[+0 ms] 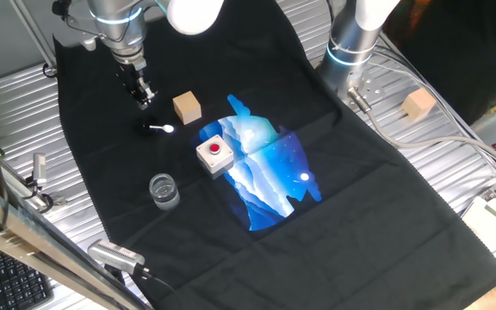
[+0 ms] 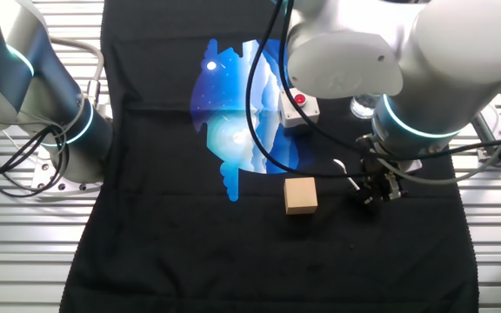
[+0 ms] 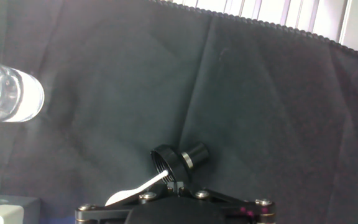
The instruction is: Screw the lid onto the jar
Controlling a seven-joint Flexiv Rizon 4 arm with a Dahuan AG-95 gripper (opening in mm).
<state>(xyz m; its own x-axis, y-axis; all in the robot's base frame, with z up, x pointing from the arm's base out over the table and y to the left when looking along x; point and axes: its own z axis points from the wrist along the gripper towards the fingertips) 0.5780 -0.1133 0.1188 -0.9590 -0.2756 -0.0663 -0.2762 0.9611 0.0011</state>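
Observation:
The lid (image 1: 155, 129), a small black cap with a whitish patch beside it, lies on the black cloth left of the tan wooden cube (image 1: 187, 108). My gripper (image 1: 145, 99) hangs just above and behind it, fingers together with nothing between them. In the hand view the lid (image 3: 165, 160) shows as a black threaded ring just past my gripper (image 3: 175, 185), with a whitish strip running off to the lower left. The jar (image 1: 164, 191) stands upright and uncapped nearer the front, well apart from the lid. It appears at the hand view's left edge as the clear jar (image 3: 5, 90).
A white box with a red button (image 1: 214, 153) sits between the cube and the jar, on the blue print of the cloth (image 1: 265, 172). A second arm's base (image 1: 351, 43) and another wooden cube (image 1: 418, 103) are at the far right on the metal table.

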